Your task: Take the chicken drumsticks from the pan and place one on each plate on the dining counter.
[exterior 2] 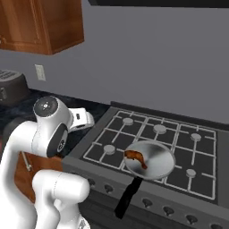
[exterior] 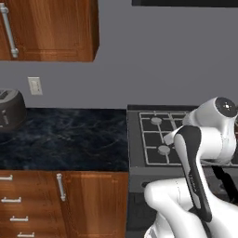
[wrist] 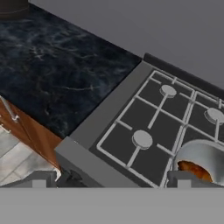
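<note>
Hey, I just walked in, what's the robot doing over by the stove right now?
The white arm is folded up in front of the stove, holding nothing. The pan sits on the front burners with its black handle sticking out over the stove's edge, and one reddish-brown drumstick lies inside it. The hand view looks down across the stove and the dark counter, with the pan at its lower right. No drumstick is being carried yet.

One pan point(exterior 2: 150, 159), one drumstick point(exterior 2: 135, 158), six burners point(exterior 2: 159, 129), one toaster point(exterior: 10, 109).
</note>
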